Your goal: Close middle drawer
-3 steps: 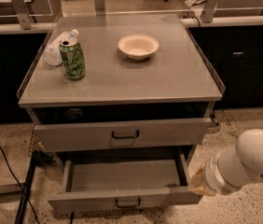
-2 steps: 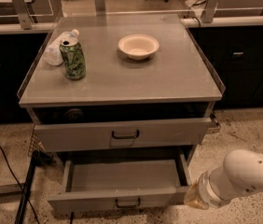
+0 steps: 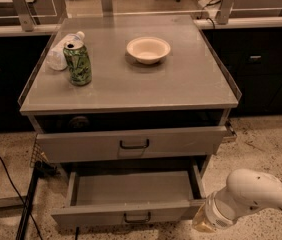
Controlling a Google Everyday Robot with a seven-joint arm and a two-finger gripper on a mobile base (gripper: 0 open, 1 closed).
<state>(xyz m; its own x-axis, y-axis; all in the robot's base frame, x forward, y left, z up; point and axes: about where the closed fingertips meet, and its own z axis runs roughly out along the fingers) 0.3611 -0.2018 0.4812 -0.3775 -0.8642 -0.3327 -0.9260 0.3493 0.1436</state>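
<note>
The middle drawer (image 3: 133,187) is pulled far out of the grey cabinet, and its long shallow tray is empty. Its low front panel (image 3: 96,217) carries a small dark handle (image 3: 137,217). Above it, the taller top drawer (image 3: 181,141) stands slightly out from the cabinet. My white arm (image 3: 261,194) comes in from the bottom right. My gripper (image 3: 199,223) sits at the end of it, right beside the right front corner of the middle drawer's panel. The lowest drawer is out of view.
On the cabinet top (image 3: 181,84) stand a green can (image 3: 78,63), a lying plastic bottle (image 3: 58,53) and a white bowl (image 3: 148,49). A black cable (image 3: 3,171) and a dark pole (image 3: 31,204) lie on the floor at the left. Dark counters stand behind.
My arm has swung down and to the left, bringing the gripper to the middle drawer's right front corner. The drawer has not visibly moved.
</note>
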